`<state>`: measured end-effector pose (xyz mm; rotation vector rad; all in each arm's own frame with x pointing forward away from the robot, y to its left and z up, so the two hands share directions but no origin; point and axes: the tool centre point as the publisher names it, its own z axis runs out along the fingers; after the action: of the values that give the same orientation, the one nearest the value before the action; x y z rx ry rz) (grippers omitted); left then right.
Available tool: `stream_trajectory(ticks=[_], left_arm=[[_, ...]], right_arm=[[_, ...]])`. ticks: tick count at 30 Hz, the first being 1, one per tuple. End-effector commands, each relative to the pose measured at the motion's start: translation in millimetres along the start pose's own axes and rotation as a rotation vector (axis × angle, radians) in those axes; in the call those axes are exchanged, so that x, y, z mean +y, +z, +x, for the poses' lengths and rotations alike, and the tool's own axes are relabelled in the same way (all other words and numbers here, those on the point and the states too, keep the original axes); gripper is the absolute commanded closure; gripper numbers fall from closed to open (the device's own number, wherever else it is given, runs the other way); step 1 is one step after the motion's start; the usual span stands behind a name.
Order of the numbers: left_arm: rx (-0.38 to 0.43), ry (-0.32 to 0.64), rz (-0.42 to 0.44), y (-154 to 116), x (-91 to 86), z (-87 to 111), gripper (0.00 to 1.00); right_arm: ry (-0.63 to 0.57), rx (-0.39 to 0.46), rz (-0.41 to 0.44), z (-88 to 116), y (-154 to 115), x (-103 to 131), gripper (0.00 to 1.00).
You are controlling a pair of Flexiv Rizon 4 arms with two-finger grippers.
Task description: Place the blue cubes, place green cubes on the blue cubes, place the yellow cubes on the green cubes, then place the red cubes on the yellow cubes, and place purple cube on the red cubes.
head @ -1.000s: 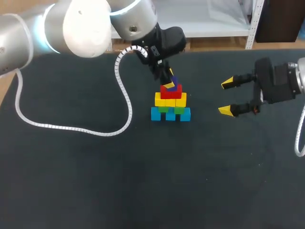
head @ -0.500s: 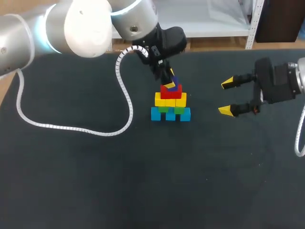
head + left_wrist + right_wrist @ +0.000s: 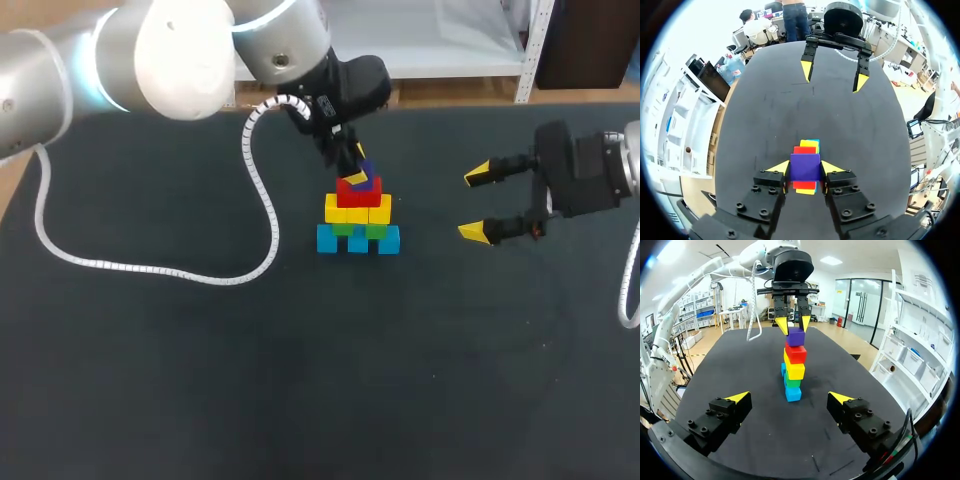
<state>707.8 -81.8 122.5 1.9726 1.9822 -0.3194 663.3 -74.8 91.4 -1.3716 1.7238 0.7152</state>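
A stepped stack stands mid-table: blue cubes (image 3: 357, 240) at the base, green cubes (image 3: 360, 230) on them, yellow cubes (image 3: 357, 211) above, then red cubes (image 3: 358, 190). The purple cube (image 3: 805, 167) sits on the red layer, and my left gripper (image 3: 805, 167) is shut on it from above, yellow tips on both sides. In the right wrist view the purple cube (image 3: 795, 337) tops the stack with the left gripper (image 3: 793, 323) around it. My right gripper (image 3: 477, 203) is open to the right of the stack, well apart from it; its tips (image 3: 787, 398) hold nothing.
A white coiled cable (image 3: 150, 265) from my left arm hangs looped above the dark table (image 3: 300, 380) to the left of the stack. My left arm (image 3: 200, 50) reaches in over the back left.
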Motion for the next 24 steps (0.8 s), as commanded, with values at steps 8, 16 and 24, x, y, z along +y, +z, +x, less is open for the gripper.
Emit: stream_trajectory(ticks=[8, 16, 24], left_arm=[[-0.002, 0.0, 0.012, -0.1, 2.1, 1.6, 0.8], [-0.002, -0.001, 0.013, 0.2, 3.5, 1.8, 0.7], [-0.001, -0.003, 0.018, 1.4, 3.4, 2.3, 0.6]], right_arm=[[-0.001, -0.002, 0.0, 0.5, 0.6, -0.4, 0.0], [-0.001, -0.002, 0.0, 0.5, 0.6, -0.4, 0.0], [-0.001, -0.002, 0.0, 0.5, 0.6, -0.4, 0.0]])
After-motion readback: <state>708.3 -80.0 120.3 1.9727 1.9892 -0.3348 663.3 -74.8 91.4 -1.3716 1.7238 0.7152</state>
